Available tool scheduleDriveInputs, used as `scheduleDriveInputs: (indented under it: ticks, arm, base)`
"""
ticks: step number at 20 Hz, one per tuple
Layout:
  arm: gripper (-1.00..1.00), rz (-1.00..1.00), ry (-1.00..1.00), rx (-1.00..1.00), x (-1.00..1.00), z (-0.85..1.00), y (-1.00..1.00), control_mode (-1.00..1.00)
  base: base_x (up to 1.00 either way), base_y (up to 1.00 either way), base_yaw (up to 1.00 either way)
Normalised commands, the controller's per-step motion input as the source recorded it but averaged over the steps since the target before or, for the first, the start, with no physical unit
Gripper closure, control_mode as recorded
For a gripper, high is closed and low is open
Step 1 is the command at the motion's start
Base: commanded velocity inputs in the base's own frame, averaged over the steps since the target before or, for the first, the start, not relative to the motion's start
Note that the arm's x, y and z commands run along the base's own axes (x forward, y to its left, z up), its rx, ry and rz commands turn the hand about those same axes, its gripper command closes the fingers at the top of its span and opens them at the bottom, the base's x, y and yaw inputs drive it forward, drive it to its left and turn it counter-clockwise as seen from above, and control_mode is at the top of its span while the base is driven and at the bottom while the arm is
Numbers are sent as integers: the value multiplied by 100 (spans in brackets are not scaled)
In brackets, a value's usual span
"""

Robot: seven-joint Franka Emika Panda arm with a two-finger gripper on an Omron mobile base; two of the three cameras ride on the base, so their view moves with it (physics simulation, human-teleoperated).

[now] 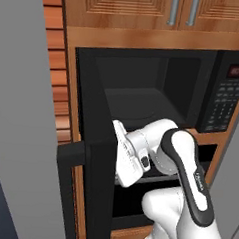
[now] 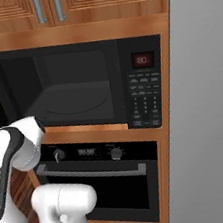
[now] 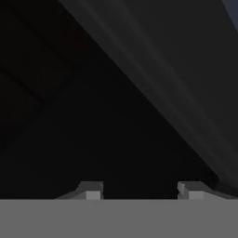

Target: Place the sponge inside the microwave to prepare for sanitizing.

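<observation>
wood cabinets (image 2: 92,2) with raised panels and silver bar handles (image 2: 39,8) run across the top. below, a black oven (image 2: 101,181) sits in the wood surround, with two round knobs (image 2: 116,153), a small display (image 2: 85,151) between them and a silver bar handle (image 2: 92,173) across its door. a tall grey panel (image 2: 204,109) stands on the right, another (image 1: 18,130) on the left.

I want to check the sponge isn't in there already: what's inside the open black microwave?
Inside the wide black built-in microwave, a round dark turntable lies bare on the floor. No sponge shows there; its front left corner is covered by the open door.
</observation>
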Motion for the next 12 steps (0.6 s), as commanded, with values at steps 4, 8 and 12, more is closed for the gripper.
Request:
scheduleDriveInputs:
  ticks: [4, 8, 12]
  arm:
    - [-100, -5, 0, 0, -15, -7, -6, -100]
    - [-100, 0, 0, 0, -2, -3, -87, -100]
    - [-100, 8, -9, -4, 0, 0, -86, -100]
  base:
    - [0, 0, 0]
    - [0, 0, 0]
    - [0, 0, 0]
